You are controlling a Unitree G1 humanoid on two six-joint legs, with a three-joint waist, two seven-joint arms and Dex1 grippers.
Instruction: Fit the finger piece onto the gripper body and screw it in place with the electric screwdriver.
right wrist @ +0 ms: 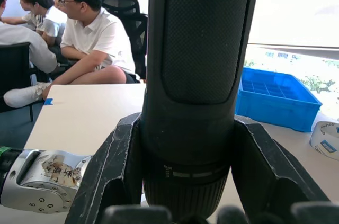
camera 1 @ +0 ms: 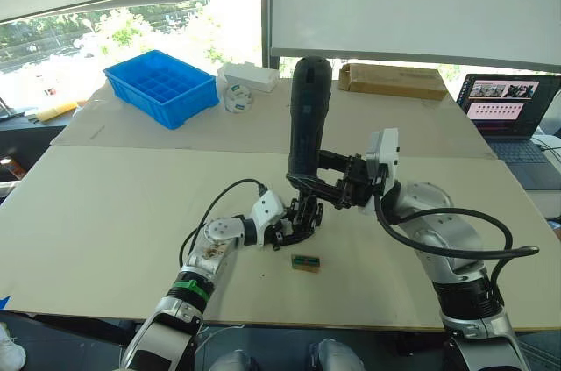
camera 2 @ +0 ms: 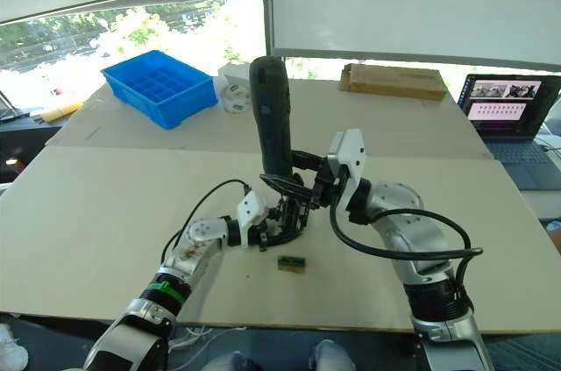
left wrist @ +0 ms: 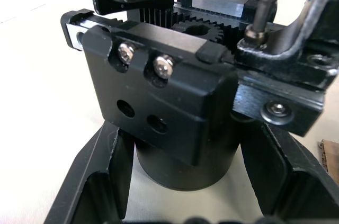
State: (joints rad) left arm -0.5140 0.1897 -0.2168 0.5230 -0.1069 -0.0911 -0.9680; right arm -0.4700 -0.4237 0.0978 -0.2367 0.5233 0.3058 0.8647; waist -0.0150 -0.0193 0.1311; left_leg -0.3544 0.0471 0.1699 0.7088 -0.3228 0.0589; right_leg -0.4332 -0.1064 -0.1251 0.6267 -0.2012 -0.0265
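Gripping gripper body (left wrist: 175, 107) w/ left pincer (camera 1: 294, 232); right pincer (camera 1: 326, 180) clamps electric screwdriver (camera 1: 308, 112) upright, mid-table (camera 1: 105, 213).

No text, label or number is legible to you here. The joint housing (right wrist: 45, 179) of the left arm carries handwritten marks, too smeared to read. The tape roll (right wrist: 327, 138) shows a small blue label, unreadable. The laptop (camera 1: 507, 103), at two o'clock, displays thumbnails without readable words.
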